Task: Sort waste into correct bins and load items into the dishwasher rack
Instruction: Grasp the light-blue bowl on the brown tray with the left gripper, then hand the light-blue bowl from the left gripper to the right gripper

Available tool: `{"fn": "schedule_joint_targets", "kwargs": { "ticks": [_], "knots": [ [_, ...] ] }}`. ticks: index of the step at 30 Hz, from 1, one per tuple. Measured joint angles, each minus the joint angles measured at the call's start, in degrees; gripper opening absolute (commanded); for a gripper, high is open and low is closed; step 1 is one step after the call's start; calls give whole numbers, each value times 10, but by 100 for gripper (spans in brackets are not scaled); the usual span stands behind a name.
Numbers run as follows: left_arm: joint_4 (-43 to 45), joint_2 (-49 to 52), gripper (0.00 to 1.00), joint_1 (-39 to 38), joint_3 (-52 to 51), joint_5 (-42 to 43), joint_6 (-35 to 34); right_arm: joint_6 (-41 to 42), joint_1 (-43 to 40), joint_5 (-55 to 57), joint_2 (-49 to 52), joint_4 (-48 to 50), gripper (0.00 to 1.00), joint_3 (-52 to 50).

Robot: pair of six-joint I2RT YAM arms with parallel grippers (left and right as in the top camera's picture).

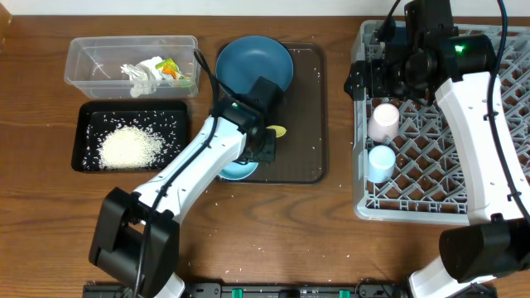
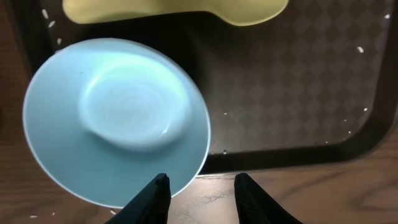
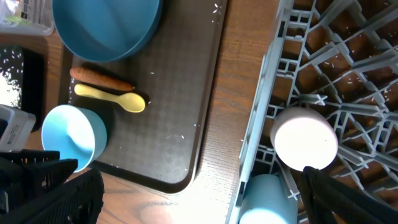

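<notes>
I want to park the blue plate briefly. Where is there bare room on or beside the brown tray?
The serving tray's right half, from the spoon to its right rim, is bare except stray rice grains. The table strip between tray and rack is free too. Crowded: the tray's left side, with plate, carrot, bowl and left gripper.

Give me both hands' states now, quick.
Left hand: partly open, empty, beside the light blue bowl.
Right hand: wide open, empty.
</notes>
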Motion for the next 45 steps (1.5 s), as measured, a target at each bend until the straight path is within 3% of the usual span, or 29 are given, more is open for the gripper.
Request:
{"fn": "schedule_joint_targets", "kwargs": {
  "ticks": [22, 29, 36, 40, 45],
  "knots": [
    [70, -3, 37, 0, -78, 0, 16, -2, 1, 0, 0, -1, 95, 0],
    [40, -89, 43, 102, -76, 0, 18, 8, 54, -1, 0, 49, 89, -30],
    [19, -202, 43, 229, -61, -2, 18, 56, 142, -13, 3, 158, 76, -134],
    [9, -208, 43, 278, -60, -3, 18, 94, 202, -15, 4, 239, 68, -204],
    [7, -196, 43, 305, -60, -3, 18, 146, 268, 5, 12, 319, 66, -264]
  ]
}}
